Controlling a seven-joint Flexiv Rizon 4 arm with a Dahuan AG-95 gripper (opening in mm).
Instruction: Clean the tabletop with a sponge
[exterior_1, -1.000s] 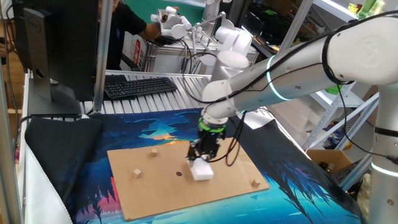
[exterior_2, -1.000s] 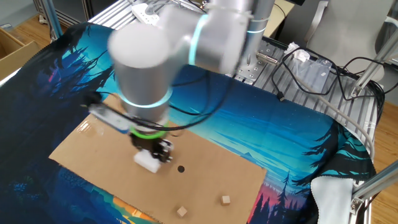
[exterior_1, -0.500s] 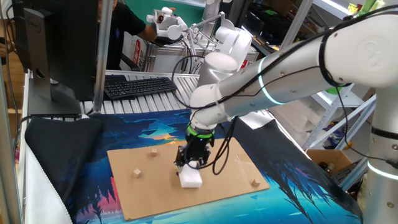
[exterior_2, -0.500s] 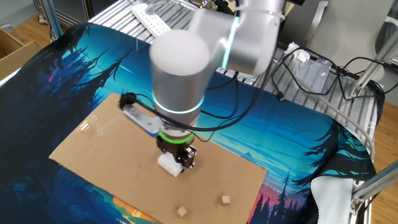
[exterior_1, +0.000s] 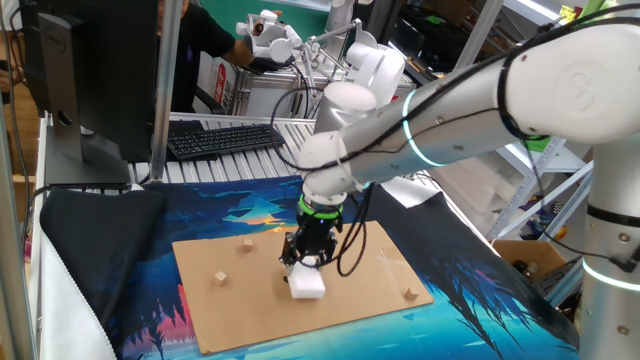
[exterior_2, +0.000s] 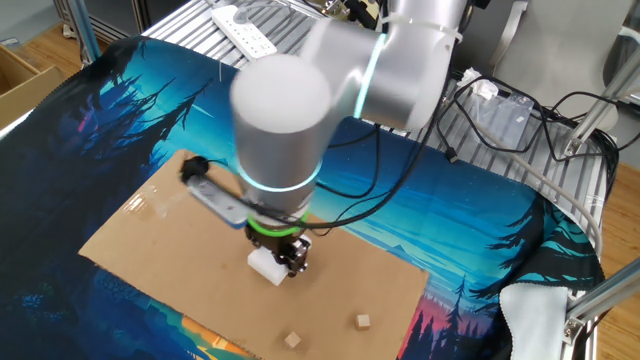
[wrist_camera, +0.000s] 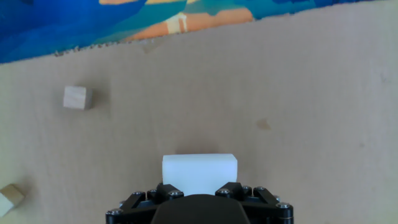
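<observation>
The white sponge (exterior_1: 307, 284) sits pressed on the brown cardboard tabletop (exterior_1: 250, 310), near its middle. My gripper (exterior_1: 304, 266) is shut on the sponge from above. In the other fixed view the sponge (exterior_2: 265, 266) shows under the gripper (exterior_2: 280, 258) on the board (exterior_2: 150, 235). In the hand view the sponge (wrist_camera: 199, 173) fills the space between the black jaws, flat on the tabletop (wrist_camera: 298, 93). The board's dark dot is hidden, under or beside the sponge.
Tan wooden cubes lie on the board: two at the left (exterior_1: 219, 278) (exterior_1: 247, 242) and one near the right edge (exterior_1: 411, 294). The hand view shows two cubes (wrist_camera: 76, 98) (wrist_camera: 9, 195). A blue-teal mat (exterior_1: 480, 300) surrounds the board. A keyboard (exterior_1: 225, 138) lies behind.
My gripper has slid the sponge leftward across the board, over the spot where the dark dot showed, and is still moving.
</observation>
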